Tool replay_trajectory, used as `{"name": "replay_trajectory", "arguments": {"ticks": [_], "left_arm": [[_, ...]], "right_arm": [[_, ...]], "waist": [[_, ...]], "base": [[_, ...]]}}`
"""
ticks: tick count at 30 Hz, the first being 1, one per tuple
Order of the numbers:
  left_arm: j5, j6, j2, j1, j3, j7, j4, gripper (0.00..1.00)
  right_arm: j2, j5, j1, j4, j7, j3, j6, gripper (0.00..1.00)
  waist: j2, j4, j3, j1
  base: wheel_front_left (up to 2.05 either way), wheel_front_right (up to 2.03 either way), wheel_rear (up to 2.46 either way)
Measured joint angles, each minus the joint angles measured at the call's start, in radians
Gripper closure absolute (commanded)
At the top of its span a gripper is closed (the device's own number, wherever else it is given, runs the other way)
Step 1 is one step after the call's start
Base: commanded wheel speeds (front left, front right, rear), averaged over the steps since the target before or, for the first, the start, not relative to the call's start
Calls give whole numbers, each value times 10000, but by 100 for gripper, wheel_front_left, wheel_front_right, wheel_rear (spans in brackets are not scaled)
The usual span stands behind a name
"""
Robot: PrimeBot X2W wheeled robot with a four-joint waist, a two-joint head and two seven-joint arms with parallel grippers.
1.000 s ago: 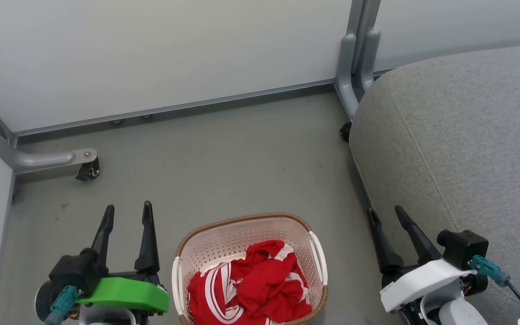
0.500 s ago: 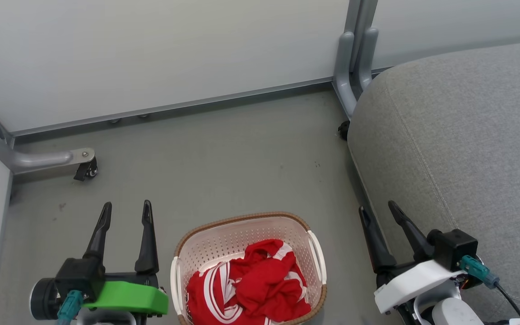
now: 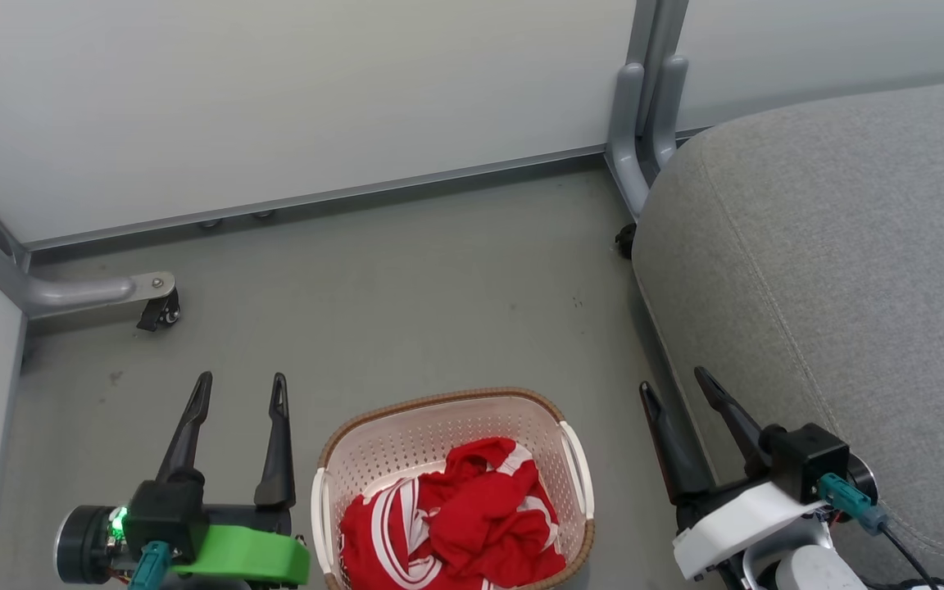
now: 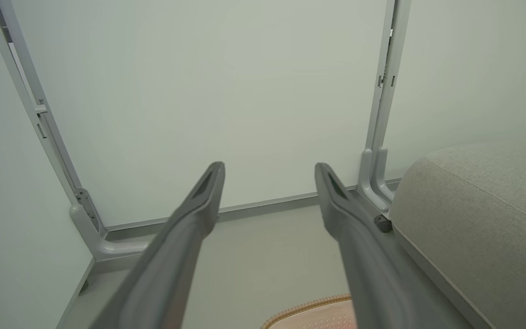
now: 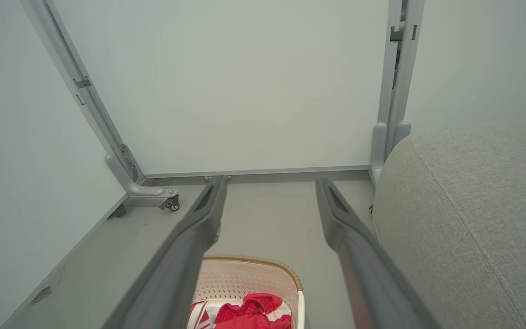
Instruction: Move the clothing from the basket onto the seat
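Between left gripper [image 3: 242, 378] and right gripper [image 3: 672, 380] (both splayed), basket [image 3: 439, 399], seemingly clear of seat [image 3: 832, 246].

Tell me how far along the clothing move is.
Done: nothing yet; the clothing lies bunched in the basket, beside the seat. In hand: nothing; the left gripper and right gripper stand open, flanking the basket. Left: every pickup and placement.

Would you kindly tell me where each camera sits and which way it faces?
Head view: on the head, looking down at floor, basket, clothing, seat; left gripper and right gripper show.
Left wrist view: left wrist, facing the wall along its fingers.
Right wrist view: right wrist, likewise along its fingers, basket below.
All share basket and seat.
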Motion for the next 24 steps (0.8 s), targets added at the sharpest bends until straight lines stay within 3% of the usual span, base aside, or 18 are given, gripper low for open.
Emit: {"name": "replay_trajectory", "arguments": {"ticks": [24], "left_arm": [[203, -173, -13, 158, 81, -102, 209, 0]], "right_arm": [[-6, -332, 125, 142, -88, 111, 0, 0]], "waist": [[0, 37, -233, 0]], "base": [[0, 0, 0]]}}
